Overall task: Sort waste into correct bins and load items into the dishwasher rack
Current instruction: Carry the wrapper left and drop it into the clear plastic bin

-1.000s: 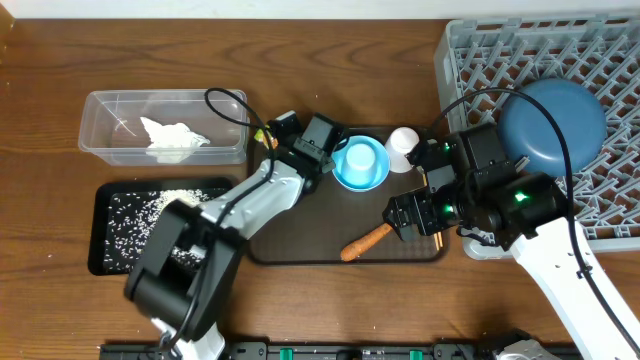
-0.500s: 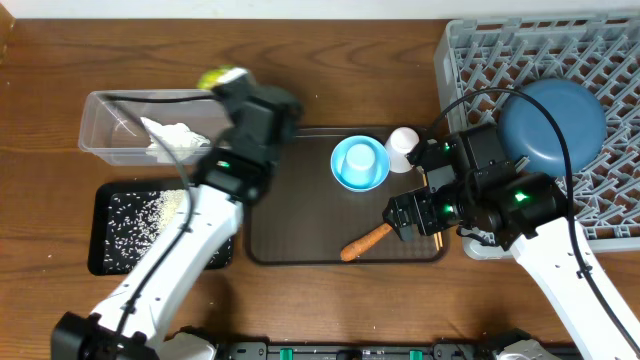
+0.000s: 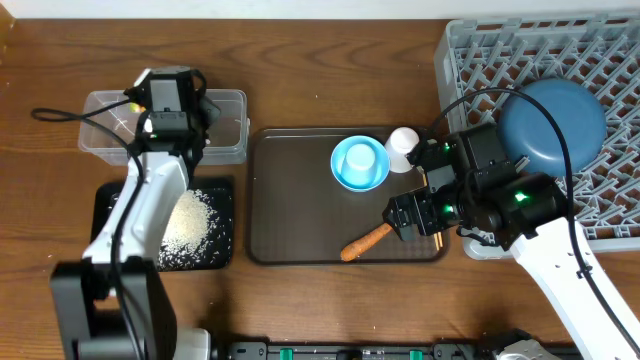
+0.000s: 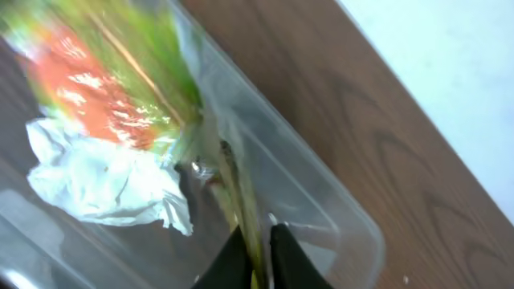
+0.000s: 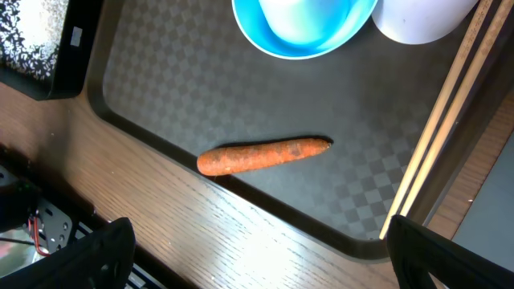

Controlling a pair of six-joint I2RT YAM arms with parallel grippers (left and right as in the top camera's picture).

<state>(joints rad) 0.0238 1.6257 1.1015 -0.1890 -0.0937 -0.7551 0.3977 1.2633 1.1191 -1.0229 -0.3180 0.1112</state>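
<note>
My left gripper [image 4: 257, 234] is shut on a strip of the crinkled green-yellow foil wrapper [image 4: 104, 72], which hangs blurred over the clear tub [image 3: 228, 128]. A crumpled white tissue [image 4: 104, 181] lies in that tub below the wrapper. The black tray [image 3: 222, 255] holds a heap of rice [image 3: 187, 225]. My right gripper [image 5: 265, 265] is open above the front edge of the brown tray [image 5: 161, 96], just short of the carrot [image 5: 261, 156]. On that tray are also the light-blue bowl [image 5: 305, 24], the white cup [image 5: 418, 20] and the chopsticks [image 5: 438, 136]. The dark-blue bowl [image 3: 553, 125] rests in the dishwasher rack [image 3: 480, 50].
The brown serving tray [image 3: 290, 200] lies in the middle of the wooden table, between the two bins on the left and the grey rack on the right. The right arm's body hangs over the tray's right end and the rack's corner.
The left arm has swung from the brown tray leftwards to above the clear tub, carrying the wrapper. The right arm has not moved.
</note>
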